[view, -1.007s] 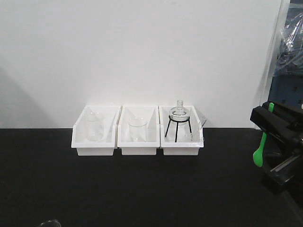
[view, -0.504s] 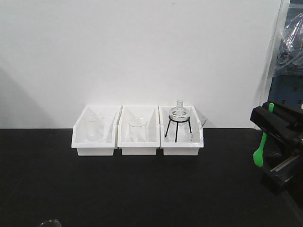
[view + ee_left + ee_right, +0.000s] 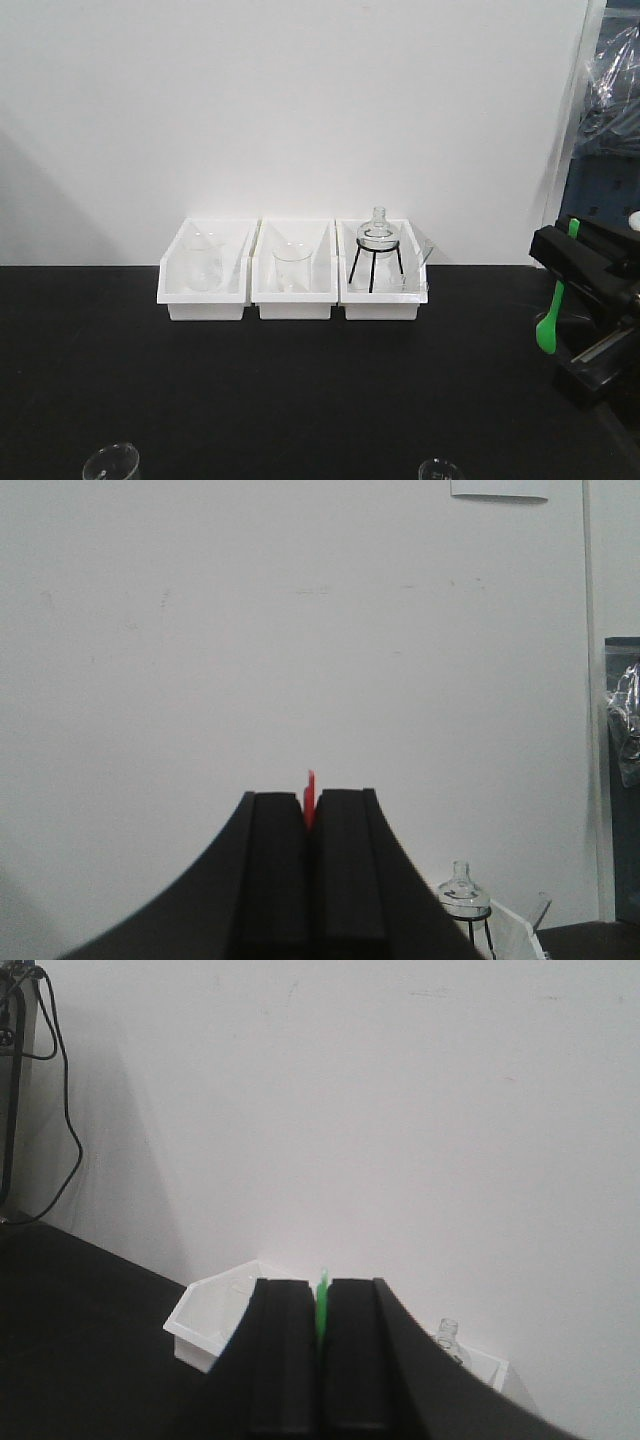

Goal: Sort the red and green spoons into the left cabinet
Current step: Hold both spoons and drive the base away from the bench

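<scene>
Left gripper (image 3: 308, 802) is clamped on the red spoon (image 3: 309, 785), with only a red sliver showing above the pads, lower centre of the left wrist view. Front view: three white bins (image 3: 293, 309) mid-frame hold glassware (image 3: 291, 270), well apart from the arms. Right gripper (image 3: 562, 262) at the right edge is closed on the green spoon (image 3: 545, 328), bowl hanging down. Judged: both spoons picked, neither placed. Left cabinet not in view, so carrying and shelving remain. No readable labels or writing anywhere.
</scene>
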Motion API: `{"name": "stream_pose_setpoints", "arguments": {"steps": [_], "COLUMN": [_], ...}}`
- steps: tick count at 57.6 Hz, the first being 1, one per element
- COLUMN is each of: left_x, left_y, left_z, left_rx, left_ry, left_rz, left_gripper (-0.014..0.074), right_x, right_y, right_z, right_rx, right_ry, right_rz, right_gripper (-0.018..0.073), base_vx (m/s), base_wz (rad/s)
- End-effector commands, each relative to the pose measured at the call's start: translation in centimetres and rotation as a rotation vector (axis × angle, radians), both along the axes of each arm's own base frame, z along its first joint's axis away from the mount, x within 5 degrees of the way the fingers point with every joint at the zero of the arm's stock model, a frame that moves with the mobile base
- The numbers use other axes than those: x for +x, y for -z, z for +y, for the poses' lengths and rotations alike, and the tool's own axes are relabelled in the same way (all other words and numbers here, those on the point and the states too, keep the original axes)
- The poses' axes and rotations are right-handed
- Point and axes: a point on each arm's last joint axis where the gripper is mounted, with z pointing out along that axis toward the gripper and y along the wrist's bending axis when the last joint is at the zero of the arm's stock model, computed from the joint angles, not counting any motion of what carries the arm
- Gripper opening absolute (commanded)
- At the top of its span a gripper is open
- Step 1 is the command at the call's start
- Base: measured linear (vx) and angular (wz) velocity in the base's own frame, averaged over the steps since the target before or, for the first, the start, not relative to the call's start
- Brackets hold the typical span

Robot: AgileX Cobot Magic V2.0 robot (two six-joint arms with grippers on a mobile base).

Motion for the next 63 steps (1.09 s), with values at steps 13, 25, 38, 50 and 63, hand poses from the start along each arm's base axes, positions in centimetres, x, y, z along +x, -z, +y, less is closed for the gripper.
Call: {"name": "stream_pose_setpoints", "arguments": {"steps": [13, 25, 38, 50, 63], "left_x": [-0.60, -0.60, -0.60, -0.60, -0.60], "left_y": [-1.73, -1.73, -1.73, -1.73, -1.73], "left_z": [0.08, 0.08, 0.08, 0.08, 0.08], "left_rx": [-0.037, -0.037, -0.037, -0.037, -0.038], "left_ry": [0.007, 0.007, 0.007, 0.007, 0.007], "left_rz": [-0.102, -0.102, -0.102, -0.102, -0.103], "left_gripper": [0.0111, 0.0111, 0.0111, 0.0111, 0.0111], "right_x": [-0.57, -0.58, -0.58, -0.58, -0.58], "right_y": [-1.53, -1.53, -1.53, -1.54, -1.54], "right_z": [0.14, 0.14, 0.14, 0.15, 0.15], "right_rx": [0.041, 0.041, 0.041, 0.041, 0.041], "right_ry": [-0.035, -0.036, -0.036, -0.036, -0.036], "right_rz": [-0.060, -0.061, -0.061, -0.062, -0.062], "right_gripper": [-0.0009, -0.0009, -0.0009, -0.0009, -0.0009], "base_vx": [-0.18, -0.22, -0.25, -0.28, -0.27], "base_wz": [-0.03, -0.03, 0.08, 0.05, 0.08]}}
